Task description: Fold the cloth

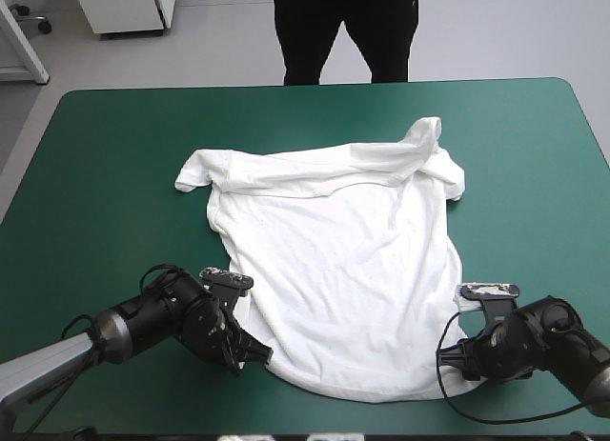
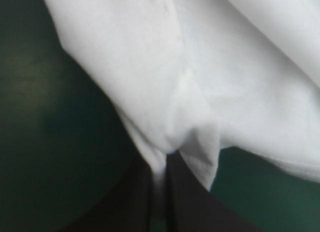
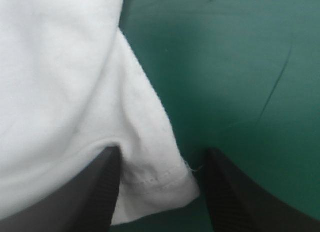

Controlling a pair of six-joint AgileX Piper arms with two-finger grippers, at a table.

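The white T-shirt (image 1: 334,260) lies spread flat on the table, sleeves toward the far edge and hem toward the front. My left gripper (image 1: 255,355) is low at the hem's left corner. In the left wrist view it (image 2: 162,159) is shut on the T-shirt (image 2: 225,81), with a pinch of cloth rising between the fingers. My right gripper (image 1: 450,350) sits at the hem's right corner. In the right wrist view it (image 3: 162,152) is open, and the stitched hem corner of the T-shirt (image 3: 60,81) lies flat between its fingers.
The teal-green cover (image 1: 114,146) shows in wide strips on both sides of the shirt and beyond its collar. The table's front edge runs close behind both grippers.
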